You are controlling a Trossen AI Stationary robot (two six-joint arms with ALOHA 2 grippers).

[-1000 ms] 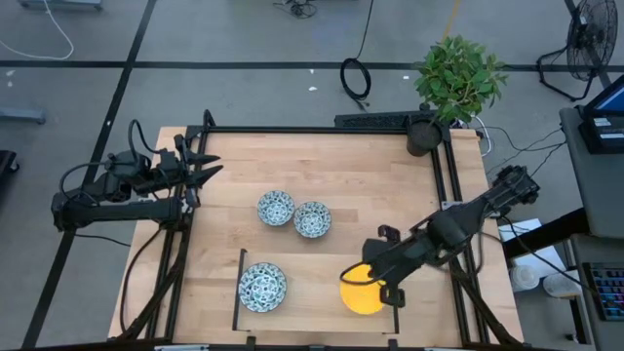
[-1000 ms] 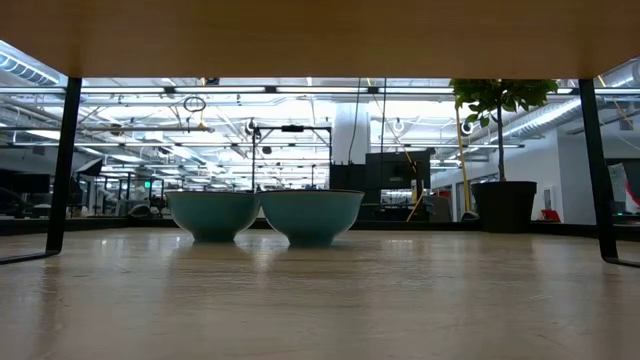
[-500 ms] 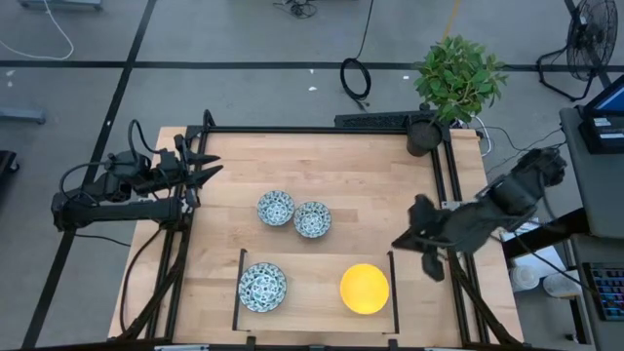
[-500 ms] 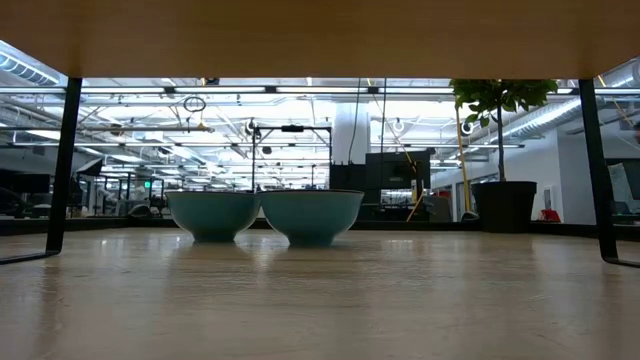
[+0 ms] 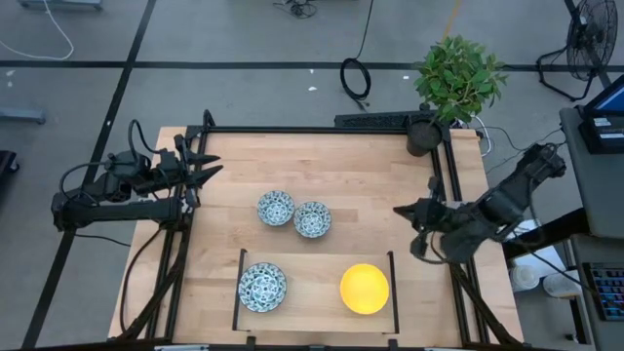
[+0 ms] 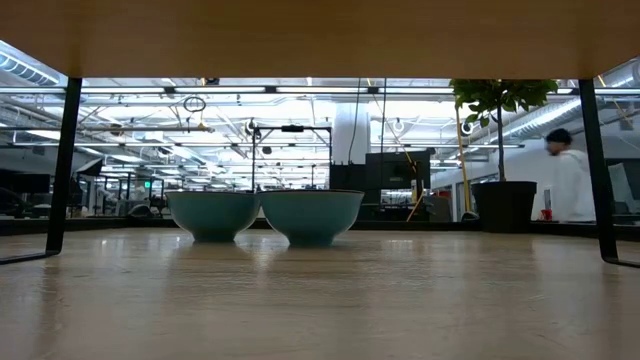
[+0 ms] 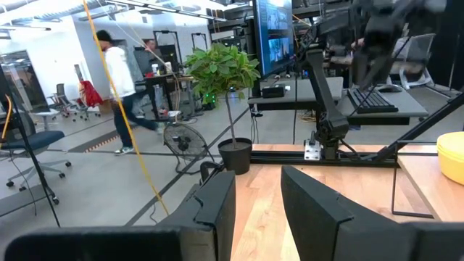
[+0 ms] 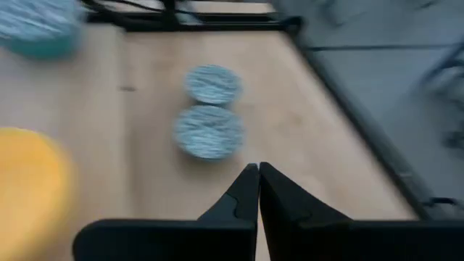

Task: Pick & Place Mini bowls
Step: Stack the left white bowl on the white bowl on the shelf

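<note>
Right now my right end effector (image 5: 403,212) hangs empty over the right side of the desk (image 5: 370,166), fingers pressed together with nothing between them, as my right wrist view shows plainly. My left end effector (image 5: 208,166) waits at the desk's left edge, its fingers a little apart and holding nothing.

Four bowls show on the desk. A yellow bowl (image 5: 365,289) sits near the front, inside the black frame (image 5: 242,283), and a blue-patterned bowl (image 5: 262,287) sits in the same frame, well apart to its left. Two more patterned bowls stand toward the middle, the left one (image 5: 276,208) just beside the right one (image 5: 312,219), so close I cannot tell whether they touch. In the low view they appear as one pair, rim by rim.

I judge I am between bowls: one placement looks finished and the next pick has not begun. The pair in the middle seems the likely target. For that I would have to spread my right fingers, come over the nearer bowl, and take its rim on the side away from its neighbour, so I do not nudge the other.
</note>
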